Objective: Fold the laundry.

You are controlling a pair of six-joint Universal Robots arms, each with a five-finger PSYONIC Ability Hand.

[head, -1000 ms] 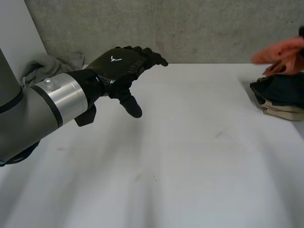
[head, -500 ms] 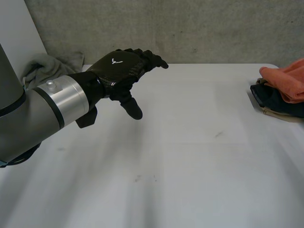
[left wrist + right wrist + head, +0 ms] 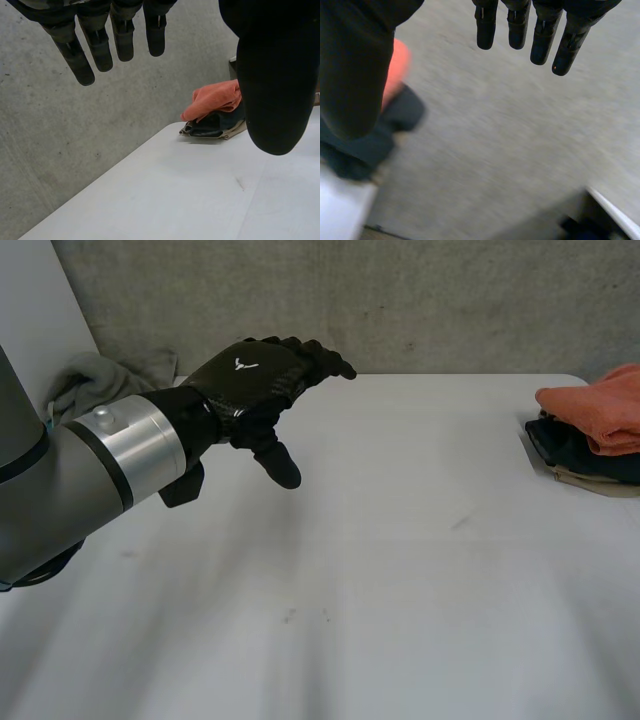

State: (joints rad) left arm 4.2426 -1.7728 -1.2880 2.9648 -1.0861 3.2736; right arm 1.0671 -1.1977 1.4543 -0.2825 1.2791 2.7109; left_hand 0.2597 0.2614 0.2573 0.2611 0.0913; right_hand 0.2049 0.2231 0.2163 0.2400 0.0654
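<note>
My left hand (image 3: 250,390) hovers open above the back left of the white table (image 3: 400,570), holding nothing; in the left wrist view its fingers (image 3: 100,45) hang straight. At the table's far right edge an orange cloth (image 3: 600,410) lies on top of a stack of folded laundry, above a dark piece (image 3: 585,448) and a beige one (image 3: 600,482). The stack (image 3: 215,112) also lies beyond my left hand's thumb. My right hand (image 3: 355,65) is open with straight fingers; the orange cloth (image 3: 399,67) and the dark piece (image 3: 370,142) sit beside its thumb, free of it.
A crumpled grey cloth (image 3: 105,380) lies at the table's back left corner, behind my left arm (image 3: 90,480). A concrete wall (image 3: 400,300) runs along the table's far edge.
The orange cloth, moving over the stack a second ago, now rests on it. My right hand has opened and let it go. My left hand has stayed still.
</note>
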